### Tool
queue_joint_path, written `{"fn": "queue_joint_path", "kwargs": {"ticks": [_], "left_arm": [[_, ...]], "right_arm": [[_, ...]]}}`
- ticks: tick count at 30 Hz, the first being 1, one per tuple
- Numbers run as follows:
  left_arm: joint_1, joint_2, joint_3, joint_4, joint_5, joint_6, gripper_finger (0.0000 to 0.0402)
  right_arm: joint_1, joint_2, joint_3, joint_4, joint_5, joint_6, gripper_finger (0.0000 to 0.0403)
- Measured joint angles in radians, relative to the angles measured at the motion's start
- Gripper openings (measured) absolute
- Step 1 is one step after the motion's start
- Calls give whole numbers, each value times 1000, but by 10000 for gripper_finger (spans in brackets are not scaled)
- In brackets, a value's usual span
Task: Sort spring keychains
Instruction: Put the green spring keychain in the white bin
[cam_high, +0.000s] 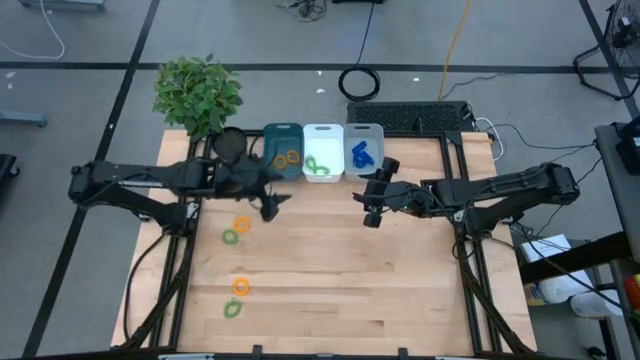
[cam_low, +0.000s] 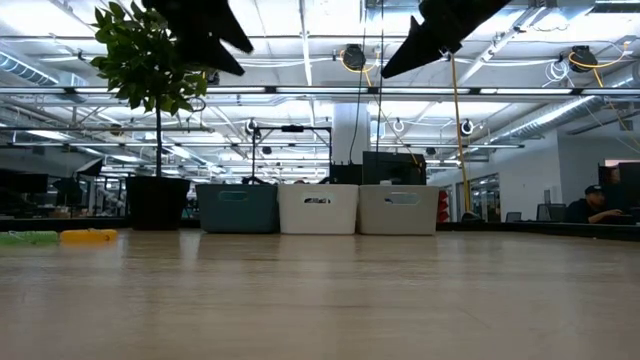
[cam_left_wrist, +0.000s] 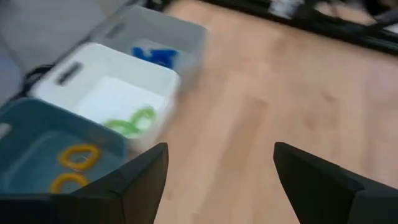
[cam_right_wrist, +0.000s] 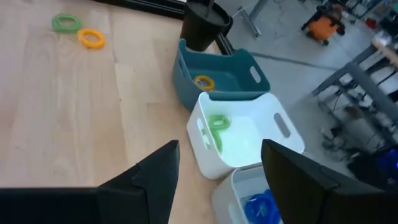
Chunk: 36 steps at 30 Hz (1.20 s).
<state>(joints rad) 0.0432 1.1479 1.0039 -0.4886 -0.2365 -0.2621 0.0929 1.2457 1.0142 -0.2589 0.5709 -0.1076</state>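
- Both sets of jaws stand spread with nothing between them. The left gripper (cam_high: 272, 203) hangs above the wood just in front of the teal bin (cam_high: 283, 133); the right gripper (cam_high: 372, 205) hangs above the table in front of the grey bin (cam_high: 364, 130).
- In the low view only the dark tips of the two arms show, cut off by the upper edge, so the fingers cannot be read there.
- The left wrist view is smeared: the rings in the bins are little more than coloured blots, and the teal bin is cut by the frame edge.
- In the right wrist view the grey bin is cut off by the edge and partly hidden by a dark finger.
- The coils themselves cannot be made out anywhere; the spring keychains read as small plain rings.
- Orange keychains (cam_high: 289, 158) lie in the teal bin; their exact number is hard to tell from above.
- Green keychains (cam_high: 318, 166) lie tangled in the white bin (cam_high: 323, 130), and blue keychains (cam_high: 361, 152) form a clump in the grey bin.
- Four loose rings lie on the table (cam_high: 420, 290) on the left arm's side: an orange ring (cam_high: 242, 224) just beside a green ring (cam_high: 231, 237), and nearer the front edge a second orange ring (cam_high: 240, 286) near a second green ring (cam_high: 233, 309).
- A potted plant (cam_high: 198, 92) stands beside the teal bin; its pot is partly covered by the left arm.
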Motion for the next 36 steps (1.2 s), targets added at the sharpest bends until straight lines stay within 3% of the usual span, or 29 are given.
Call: {"fn": "queue_joint_path", "kwargs": {"ticks": [6, 9, 13, 19, 22, 28, 36], "left_arm": [[-97, -31, 0, -35, 55, -12, 301], [-142, -30, 0, -63, 63, -35, 301], [-199, -30, 0, -105, 106, -52, 301], [-277, -30, 0, -138, 110, -137, 301], [-310, -30, 0, -141, 110, -140, 301], [-357, -30, 0, -146, 106, -145, 301], [-372, -22, 0, -154, 106, -193, 301]], "right_arm": [[0, 0, -4, -23, -119, 95, 202], [8, -1, -43, -3, -125, 129, 181], [28, -10, -117, 17, -124, 189, 132], [94, -44, -249, 166, -118, 248, 19], [141, -89, -328, 249, -63, 247, 8], [162, -274, -486, 256, -56, 241, 1], [67, -593, -654, 353, -306, 123, 0]]}}
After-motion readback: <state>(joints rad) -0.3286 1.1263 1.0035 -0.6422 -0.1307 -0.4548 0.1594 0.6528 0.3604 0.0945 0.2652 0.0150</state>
